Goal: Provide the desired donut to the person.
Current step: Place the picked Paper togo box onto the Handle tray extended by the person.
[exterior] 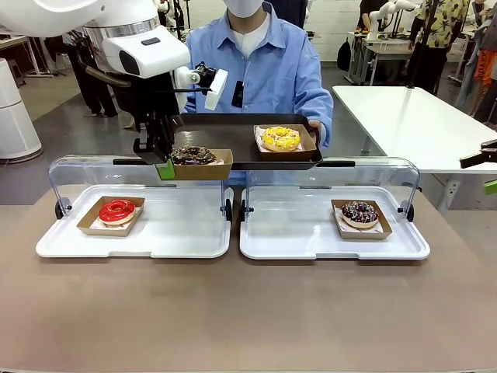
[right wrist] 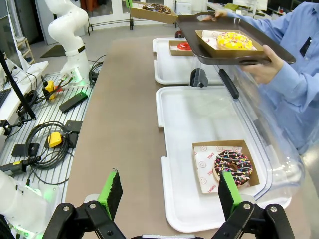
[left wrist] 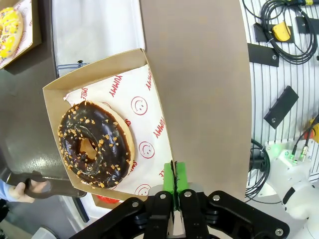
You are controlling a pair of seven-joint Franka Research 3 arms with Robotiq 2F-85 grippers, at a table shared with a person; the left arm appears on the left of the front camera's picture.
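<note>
- The left pincer (exterior: 165, 167) is up in the air over the far side of the bench (exterior: 248, 311). It is pinched tight on the edge of a cardboard box (left wrist: 152, 99) with a chocolate nut donut (exterior: 193, 155) in it.
- The box sits level at the edge of the dark tray (exterior: 233, 128). The person (exterior: 264, 70) holds that tray in both hands.
- A yellow donut (exterior: 280, 137) in its own box is already on the tray, with bare tray beside it.
- The right pincer (right wrist: 169, 191) is up in the air, with its green fingers (right wrist: 110, 191) spread wide and nothing between them.
- The left wrist view shows the smiley paper (left wrist: 149, 144) under the donut and a thumb (left wrist: 30, 188) on the tray.
- The front view shows a red donut (exterior: 116, 210) on the left white tray (exterior: 178, 241) and a sprinkle donut (exterior: 359, 212) on the right white tray (exterior: 295, 233).
</note>
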